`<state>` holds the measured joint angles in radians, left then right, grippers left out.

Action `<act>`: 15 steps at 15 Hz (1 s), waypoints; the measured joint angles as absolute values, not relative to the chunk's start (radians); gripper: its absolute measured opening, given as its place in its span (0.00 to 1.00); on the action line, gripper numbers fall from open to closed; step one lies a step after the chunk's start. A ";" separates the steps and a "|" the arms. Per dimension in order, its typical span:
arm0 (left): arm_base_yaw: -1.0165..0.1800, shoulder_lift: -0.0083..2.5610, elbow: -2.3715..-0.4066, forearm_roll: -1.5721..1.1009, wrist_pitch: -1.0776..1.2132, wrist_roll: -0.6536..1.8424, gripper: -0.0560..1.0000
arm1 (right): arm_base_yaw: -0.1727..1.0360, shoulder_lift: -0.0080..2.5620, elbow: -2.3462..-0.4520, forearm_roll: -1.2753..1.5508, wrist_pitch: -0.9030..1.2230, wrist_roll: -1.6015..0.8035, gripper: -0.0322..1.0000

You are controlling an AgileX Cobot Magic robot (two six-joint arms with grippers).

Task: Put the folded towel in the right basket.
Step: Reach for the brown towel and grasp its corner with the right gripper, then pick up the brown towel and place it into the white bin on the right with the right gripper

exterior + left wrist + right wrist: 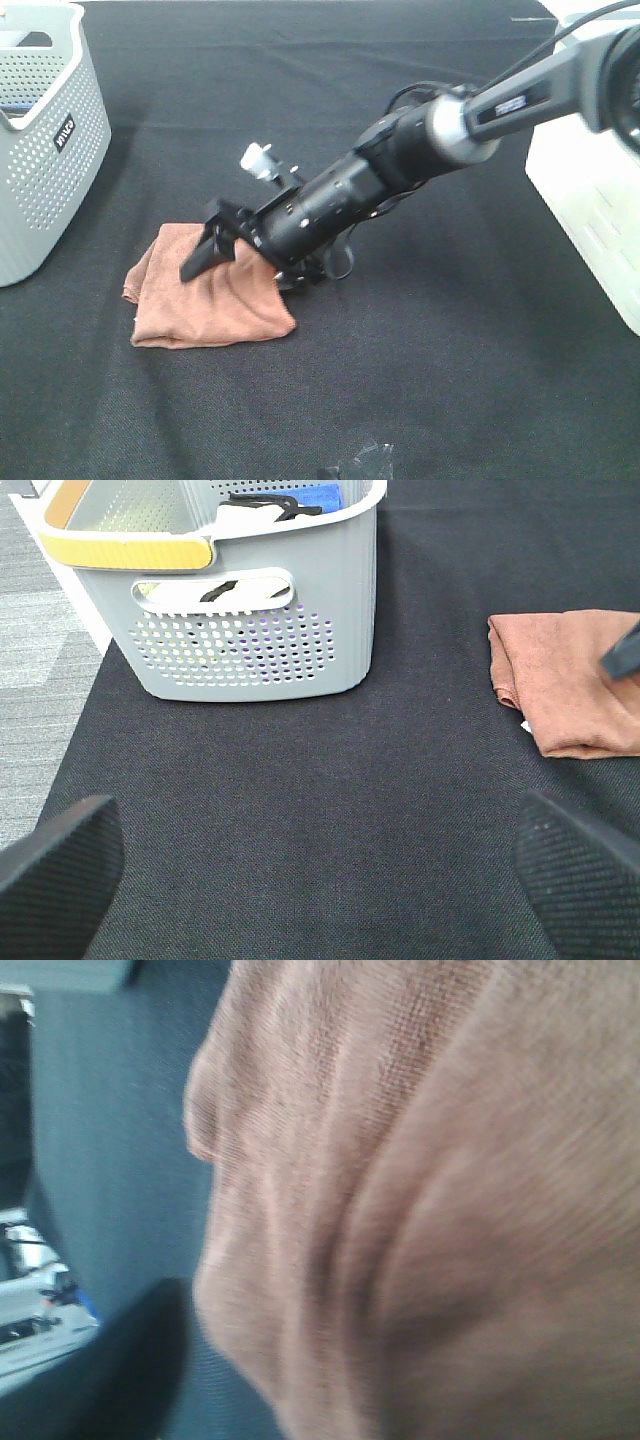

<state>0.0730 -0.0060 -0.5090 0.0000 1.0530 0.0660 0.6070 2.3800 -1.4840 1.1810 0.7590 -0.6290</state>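
The folded towel (pixel 200 300) is rust-orange and lies flat on the black cloth, left of centre. It also shows in the left wrist view (pixel 570 695) and fills the right wrist view (pixel 420 1210). My right gripper (pixel 250 265) reaches across from the right and is down on the towel's right part. Its jaws are open and straddle the cloth, with one finger (pixel 205 250) over the towel. The right basket (pixel 590 200) is white and stands at the right edge. My left gripper (pixel 320 870) is open and empty, low over bare cloth.
A grey perforated basket (pixel 40 150) stands at the left edge, holding several items in the left wrist view (pixel 260 630). A small piece of clear plastic lies at the bottom edge. The table cloth is black throughout.
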 joint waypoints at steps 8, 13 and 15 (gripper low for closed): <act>0.073 -0.006 -0.509 0.000 1.053 0.066 0.99 | 0.594 2.367 -1.607 1.068 0.967 -0.614 0.14; 0.073 -0.006 -0.509 0.000 1.053 0.066 0.99 | 0.336 2.116 -1.940 0.888 1.191 -0.388 0.14; 0.073 -0.006 -0.509 0.000 1.053 0.066 0.99 | 0.207 2.030 -2.084 0.736 1.199 -0.276 0.14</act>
<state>0.0730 -0.0060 -0.5090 0.0000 1.0530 0.0660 0.2070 2.0300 -2.0840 0.7360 1.1990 -0.2760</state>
